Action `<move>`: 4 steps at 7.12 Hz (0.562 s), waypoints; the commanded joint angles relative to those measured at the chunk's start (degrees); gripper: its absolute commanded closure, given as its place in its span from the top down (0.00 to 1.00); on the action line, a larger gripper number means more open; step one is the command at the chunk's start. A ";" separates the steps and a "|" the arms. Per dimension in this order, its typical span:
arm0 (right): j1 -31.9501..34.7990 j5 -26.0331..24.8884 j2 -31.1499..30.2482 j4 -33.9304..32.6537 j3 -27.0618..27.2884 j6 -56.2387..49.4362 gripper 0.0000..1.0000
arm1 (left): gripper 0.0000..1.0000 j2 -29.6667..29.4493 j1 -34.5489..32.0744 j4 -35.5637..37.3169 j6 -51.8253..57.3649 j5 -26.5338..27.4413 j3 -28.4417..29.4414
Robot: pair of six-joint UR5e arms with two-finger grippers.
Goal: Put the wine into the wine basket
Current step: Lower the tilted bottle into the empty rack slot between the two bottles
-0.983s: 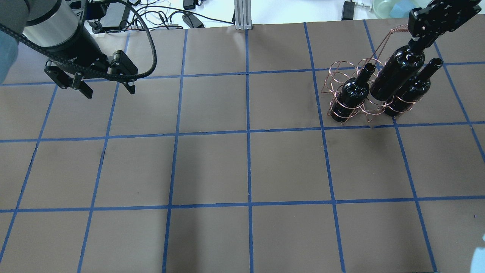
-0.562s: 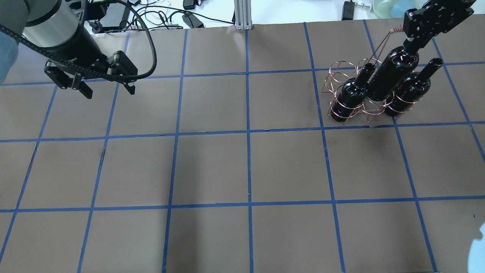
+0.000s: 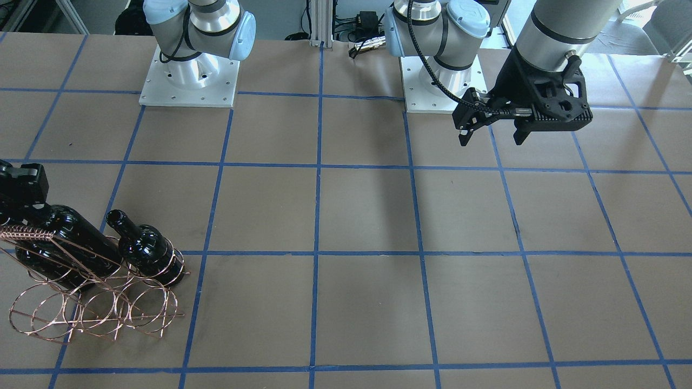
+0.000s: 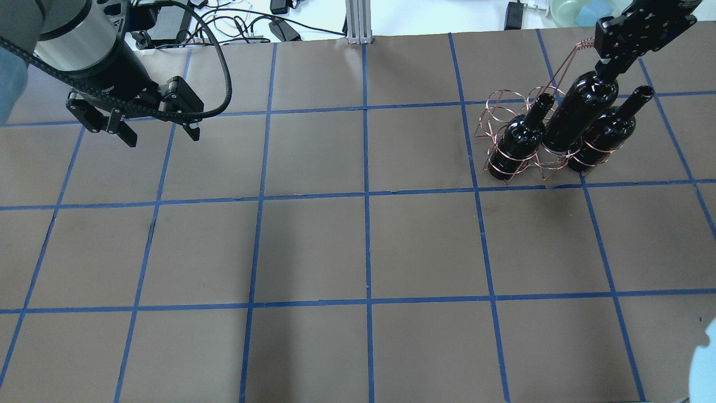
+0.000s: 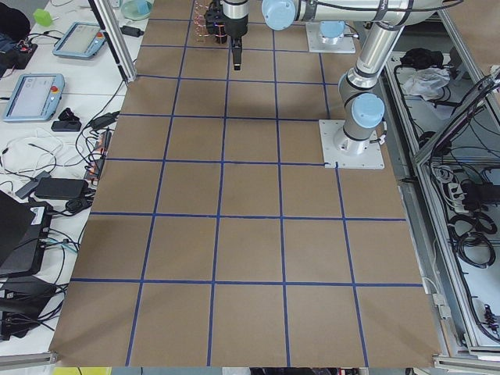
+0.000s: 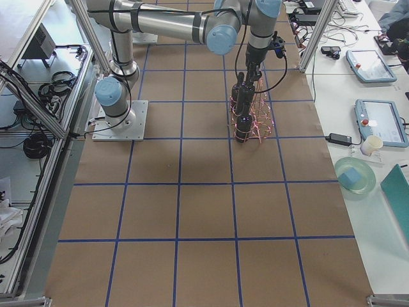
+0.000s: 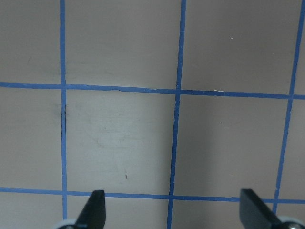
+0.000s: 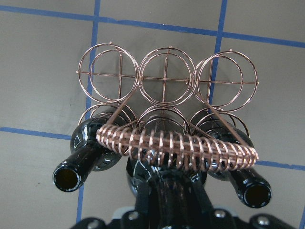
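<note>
Wine bottle (image 4: 582, 112) is in my right hand (image 4: 611, 68), whose fingers are clamped on the narrow neck at the upper right of the overhead frame. The wine bottle's body stands in the middle ring of the basket (image 8: 165, 78), in the row of rings that sits lower in my right wrist frame, and its lower part is inside the copper wire. I cannot tell whether its base touches the surface (image 4: 313, 246).

Two matching dark bottles flank it in the same row. A second bottle (image 4: 517, 143) is just to its left in the overhead frame and a third bottle (image 4: 607, 134) is just to its right, both with open mouths.

In my right wrist frame the three rings of the upper row frame crossed wires and brown surface. The coiled handle (image 8: 181, 148) runs across that frame, over the neck I hold.

My left hand (image 4: 161, 134) hangs above the surface at the upper left of the overhead frame, well apart from the basket. Its fingers (image 7: 95, 212) are spread wide, with blue tape lines showing between them.
</note>
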 commanded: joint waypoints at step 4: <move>0.00 0.13 1.41 -5.74 3.60 0.33 0.07 | 1.00 0.05 0.00 0.00 0.01 0.06 -0.03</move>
